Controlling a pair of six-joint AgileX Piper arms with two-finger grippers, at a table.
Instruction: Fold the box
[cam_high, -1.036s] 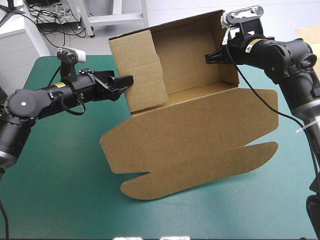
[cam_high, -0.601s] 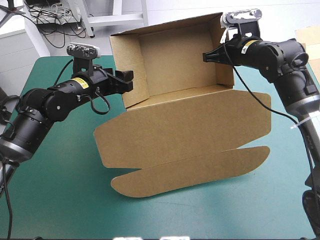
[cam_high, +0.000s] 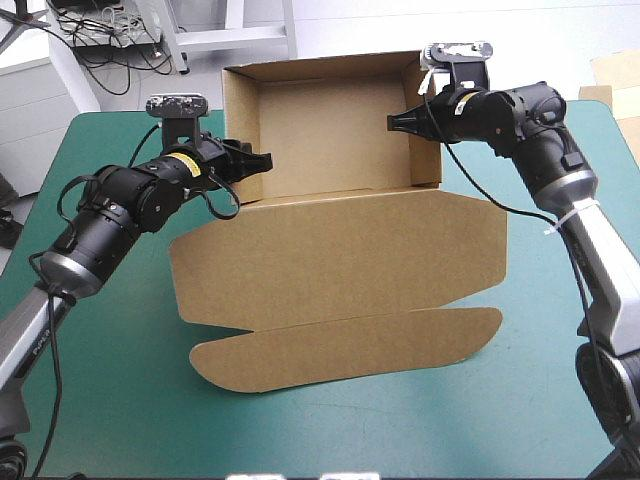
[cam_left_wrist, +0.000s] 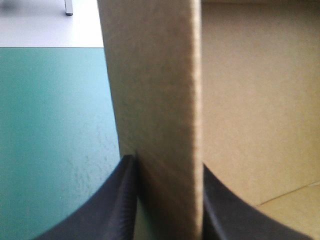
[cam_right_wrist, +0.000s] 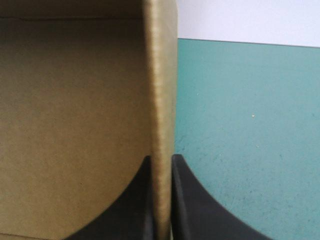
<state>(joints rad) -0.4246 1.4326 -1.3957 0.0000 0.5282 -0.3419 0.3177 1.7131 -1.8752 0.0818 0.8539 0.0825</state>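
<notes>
While both arms reach in from the sides, I see the box (cam_high: 330, 140) held up as an open tray above the far middle of the teal-green tabletop (cam_high: 110, 400), its walls raised. Its lid (cam_high: 340, 260) spreads open toward the near edge, and the rounded tuck flap (cam_high: 340, 345) lies beyond it, nearest me. My left pincer (cam_high: 262, 160) is closing on the left wall (cam_left_wrist: 155, 90). One black finger sits outside over the tabletop, the other inside the tray, with the board between them. My right pincer (cam_high: 392, 122) is pinching the right wall (cam_right_wrist: 162, 100), its fingers almost meeting across the thin board.
</notes>
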